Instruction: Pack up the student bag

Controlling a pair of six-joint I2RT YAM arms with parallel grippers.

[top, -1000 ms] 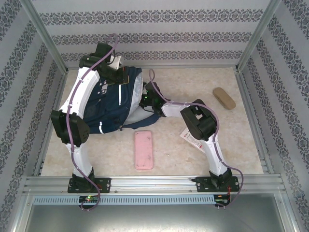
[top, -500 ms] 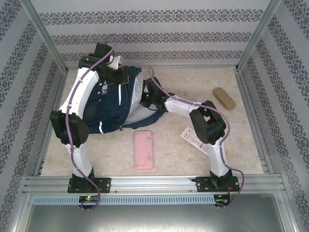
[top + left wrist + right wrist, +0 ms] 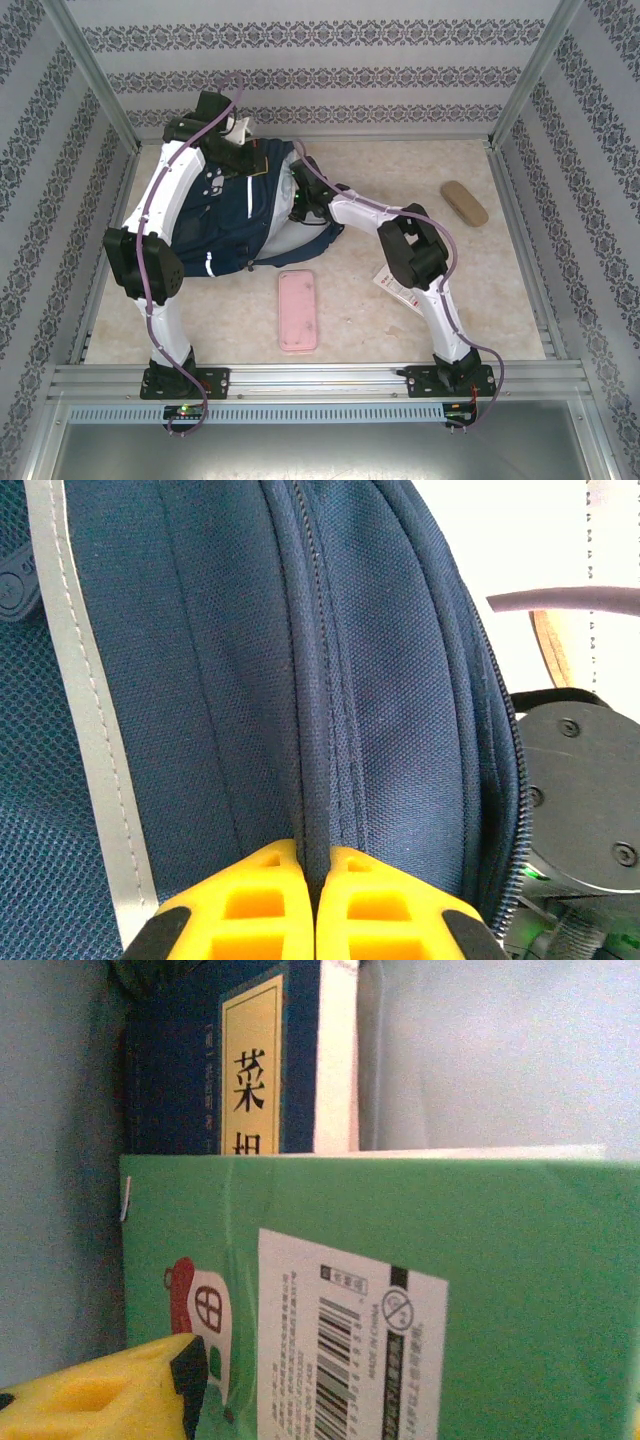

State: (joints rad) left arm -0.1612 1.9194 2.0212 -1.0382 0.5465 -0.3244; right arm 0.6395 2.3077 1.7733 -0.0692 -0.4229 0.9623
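The student bag, navy blue with a white stripe, lies at the table's far left. My left gripper is at its top edge. In the left wrist view the yellow fingers are shut on a raised navy seam of the bag. My right gripper reaches into the bag's opening from the right. Inside, a green book with a barcode label stands close in front, and a blue book with a yellow title strip is behind it. One yellow finger shows far to the left beside the green book, the jaws standing wide.
A pink flat case lies in the middle of the table near the front. A white and red leaflet lies under my right arm. A tan oval case rests at the far right. Metal rails and patterned walls enclose the table.
My right arm has pushed a little farther left into the bag's opening and its jaws have widened. The left arm and the bag have stayed put.
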